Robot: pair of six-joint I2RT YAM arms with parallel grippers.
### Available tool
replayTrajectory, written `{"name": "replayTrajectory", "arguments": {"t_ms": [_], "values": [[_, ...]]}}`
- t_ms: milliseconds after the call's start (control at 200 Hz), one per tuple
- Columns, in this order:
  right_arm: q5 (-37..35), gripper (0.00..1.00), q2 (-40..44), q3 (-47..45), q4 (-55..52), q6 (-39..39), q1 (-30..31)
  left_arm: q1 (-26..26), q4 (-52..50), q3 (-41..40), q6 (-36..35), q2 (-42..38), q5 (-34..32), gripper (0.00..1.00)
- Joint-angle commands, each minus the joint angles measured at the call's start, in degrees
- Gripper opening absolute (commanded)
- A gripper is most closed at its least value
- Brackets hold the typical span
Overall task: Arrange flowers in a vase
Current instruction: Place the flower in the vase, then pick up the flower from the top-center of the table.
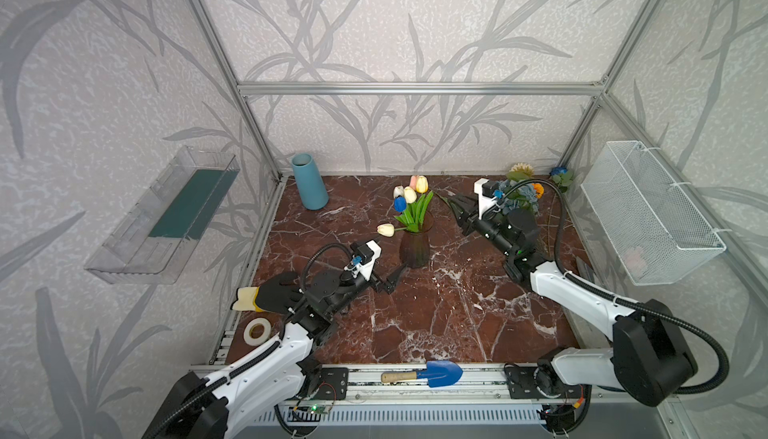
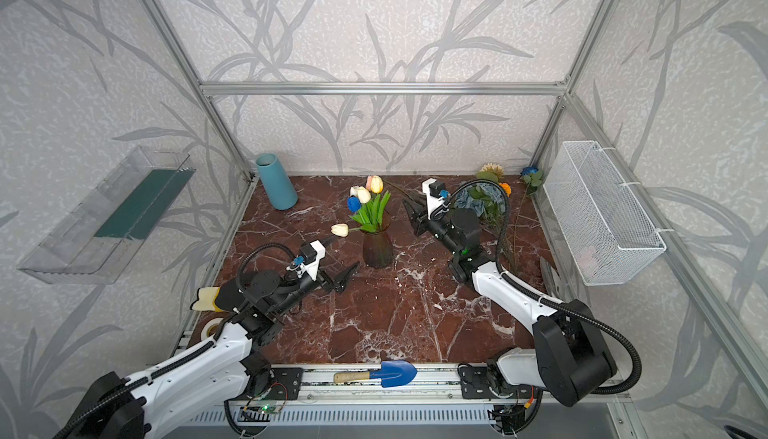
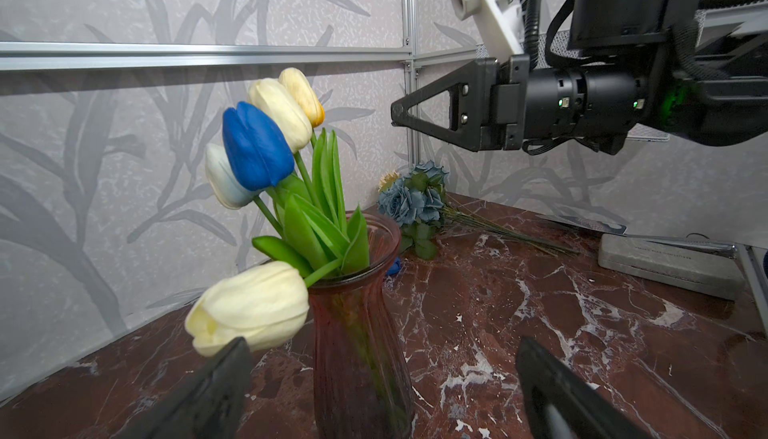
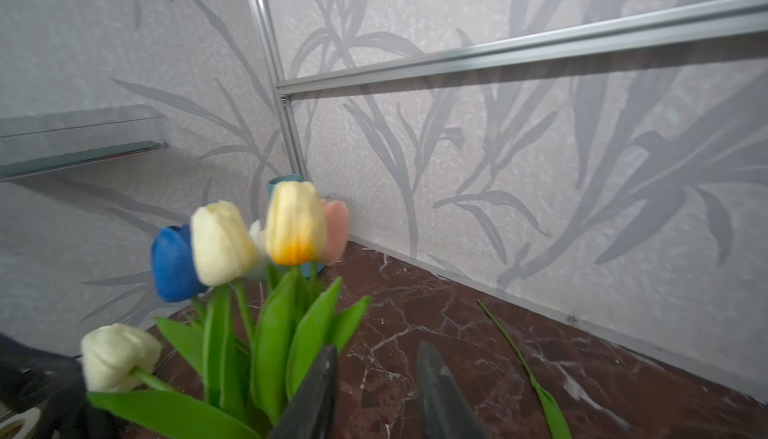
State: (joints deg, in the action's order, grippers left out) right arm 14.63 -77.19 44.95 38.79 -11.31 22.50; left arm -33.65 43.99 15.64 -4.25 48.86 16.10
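**A:** R fingers [image 4: 316,391], status?

**B:** Partly open, nothing btwn them, just bare bench [image 4: 457,316] in the gap. Tulip leaves right beside one finger; contact or not, can't tell.

**A:** L fingers [image 3: 552,391]?

**B:** Wide open, empty. Up by the rim of the vase [image 1: 415,250], aimed at it, close but apparently not touching.

**A:** Flowers?

**B:** Tulips [image 1: 409,196] upright in the vase, mid-bench. One white tulip [image 1: 385,229] drooping over the rim twd the L fingers. Rest loose on the bench: a blue tulip nearer the vase; far R corner, dusty-blue roses [image 3: 409,204], cream sunflower [image 1: 522,169], orange marigold [image 1: 538,189], deep blue rose [image 1: 559,172].

**A:** Step?

**B:** Prob. between tulips: bunch seated, no grip on it. Other stems not yet picked.

**A:** Next?

**B:** Back the R fingers off w/o snagging leaves. Then over to the loose blue tulip, down onto the stem, not the head. Maybe close the L fingers round the vase first; narrow foot, top-heavy, likely to tip.
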Motion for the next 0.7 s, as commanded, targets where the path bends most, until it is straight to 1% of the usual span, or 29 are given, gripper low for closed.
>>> {"name": "replayTrajectory", "arguments": {"t_ms": [0,60,185,245,330,410,470,560,695], "values": [[2.0,0.35,-2.3,5.2,-11.4,-5.4,-3.6,-0.1,-1.7,-0.1,0.7,-3.3,1.0,0.99],[2.1,0.36,-4.3,8.4,-18.3,-3.6,-4.3,-0.2,-4.5,0.5,0.8,-4.9,3.3,0.99],[-2.2,0.38,-10.7,17.6,-35.9,1.6,-4.5,-0.5,-9.6,1.0,2.5,-8.3,6.5,0.99],[-4.2,0.39,-14.9,22.7,-44.5,4.0,-4.6,-1.3,-12.0,1.0,2.6,-9.8,6.9,0.99],[-7.1,0.41,-21.6,29.8,-53.9,6.5,-4.7,-2.5,-15.7,1.5,1.6,-11.3,6.7,0.99],[-9.9,0.42,-28.1,36.2,-60.8,7.8,-4.8,-4.1,-18.1,2.3,0.3,-11.6,5.8,0.99],[-10.0,0.42,-32.3,40.7,-64.6,9.2,-4.8,-5.1,-18.5,2.5,-0.6,-11.4,4.8,0.99],[-10.1,0.43,-38.4,47.3,-68.3,10.1,-4.7,-6.1,-17.1,2.5,-1.7,-10.3,3.8,0.99],[-10.5,0.45,-48.2,59.5,-76.3,12.0,-4.7,-6.2,-13.9,2.3,-2.1,-7.8,3.1,0.99]]}}
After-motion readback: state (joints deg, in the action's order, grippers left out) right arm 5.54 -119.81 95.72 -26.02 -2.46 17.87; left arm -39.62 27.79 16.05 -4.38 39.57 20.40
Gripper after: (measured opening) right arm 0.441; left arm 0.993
